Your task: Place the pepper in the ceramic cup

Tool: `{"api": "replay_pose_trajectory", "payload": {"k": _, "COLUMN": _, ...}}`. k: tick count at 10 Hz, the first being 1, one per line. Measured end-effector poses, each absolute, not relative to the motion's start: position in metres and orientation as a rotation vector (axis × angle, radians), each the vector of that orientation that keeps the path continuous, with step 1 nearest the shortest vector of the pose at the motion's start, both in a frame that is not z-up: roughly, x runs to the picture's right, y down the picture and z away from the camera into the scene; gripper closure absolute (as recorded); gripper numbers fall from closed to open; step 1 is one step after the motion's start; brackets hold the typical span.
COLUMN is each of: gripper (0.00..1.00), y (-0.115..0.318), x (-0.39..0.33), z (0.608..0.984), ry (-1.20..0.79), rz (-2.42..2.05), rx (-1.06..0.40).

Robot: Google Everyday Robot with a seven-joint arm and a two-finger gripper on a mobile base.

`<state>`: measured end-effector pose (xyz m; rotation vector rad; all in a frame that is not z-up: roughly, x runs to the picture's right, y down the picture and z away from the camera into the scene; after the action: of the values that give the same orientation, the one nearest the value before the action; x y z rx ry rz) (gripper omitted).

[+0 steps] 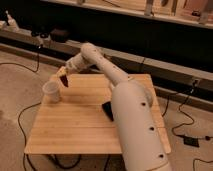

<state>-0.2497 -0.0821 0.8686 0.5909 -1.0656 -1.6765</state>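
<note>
Cup [51, 93]: white, upright, on the wooden table [75, 131] near its far left corner. Through the mouth you see only pale inner wall. Whether anything lies at the bottom, you can't tell from this angle.

Pepper [64, 82]: not in the cup. It's a small dark red thing hanging point-down in the air, just beside the cup on its right and approx level with the rim or slightly above. It isn't touching the cup or the tabletop.

Gripper [63, 77]: over the table's far left part, right of the cup and above rim height, facing down and left toward the cup. Jaws are narrow and clamped on the pepper's upper end, and the rest of the pepper sticks out below them. Nothing else touches the gripper, and it stands apart from the cup.

Arm [102, 65]: white, reaching from the big column at the table's right front, up and across to the far left.

Also on the table there's a black flat thing [107, 110], lying near the middle right, partly hidden behind the arm's column and well apart from the cup. A dark cable [23, 116] runs along the floor left of the table.
</note>
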Motion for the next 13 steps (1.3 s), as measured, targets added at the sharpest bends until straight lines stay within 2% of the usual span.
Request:
{"api": "replay_pose_trajectory", "payload": {"k": 5, "gripper": 0.88, "y": -0.069, "x": -0.266, "z": 0.858, "ry": -1.074, "rz": -1.696, "rx": 0.625}}
{"api": "replay_pose_trajectory", "payload": {"k": 13, "gripper": 0.88, "y": -0.072, "x": -0.304, "z": 0.852, "ry": -1.071, "rz": -1.721, "rx": 0.651}}
